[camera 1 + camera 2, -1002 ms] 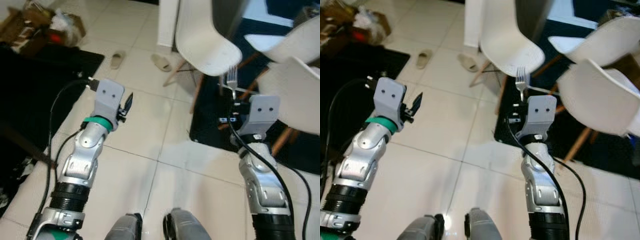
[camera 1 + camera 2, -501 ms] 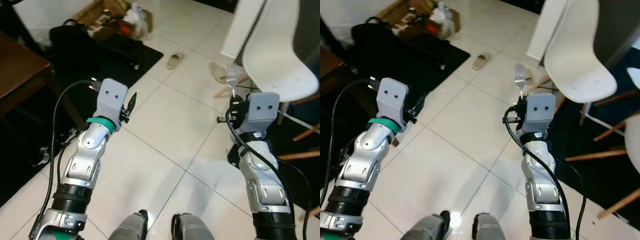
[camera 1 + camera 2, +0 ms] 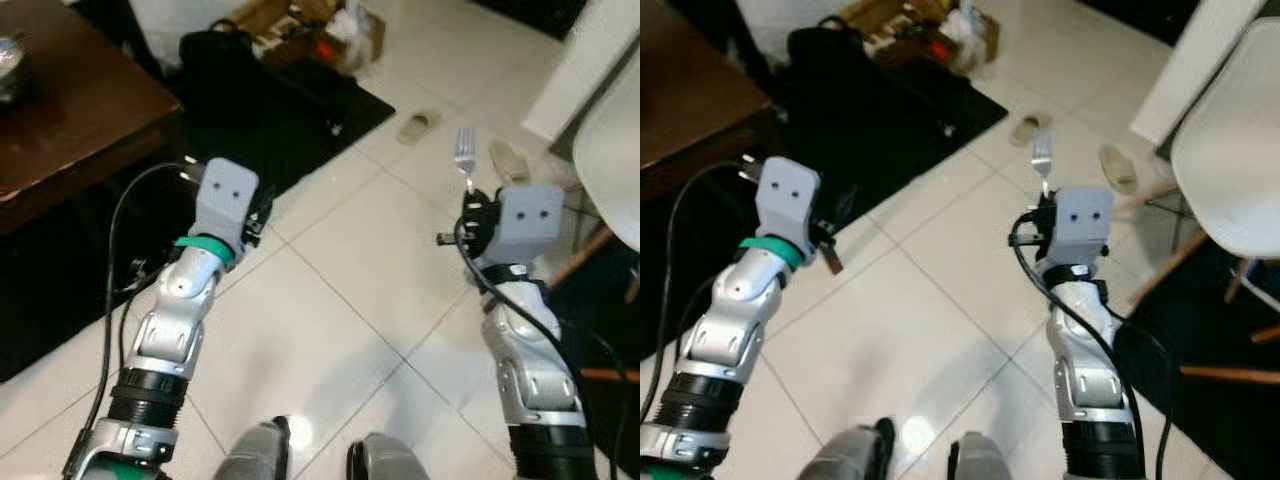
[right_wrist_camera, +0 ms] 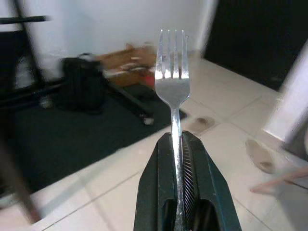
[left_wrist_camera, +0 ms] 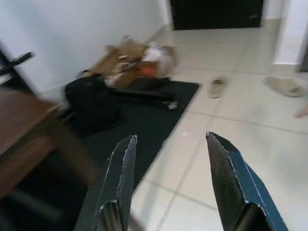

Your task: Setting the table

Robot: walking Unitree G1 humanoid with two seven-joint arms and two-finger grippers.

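Two jointed silver arms, each ending in a grey box-shaped wrist block with two small dark dots. Black cables loop alongside. Left arm (image 3: pixel 170 330) wears a green band; right arm (image 3: pixel 525 350) has none.

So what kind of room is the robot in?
Probably a dining area in someone's home. There is a dark wooden table, a white chair and slippers left on the tiled floor. The right gripper holds a fork.
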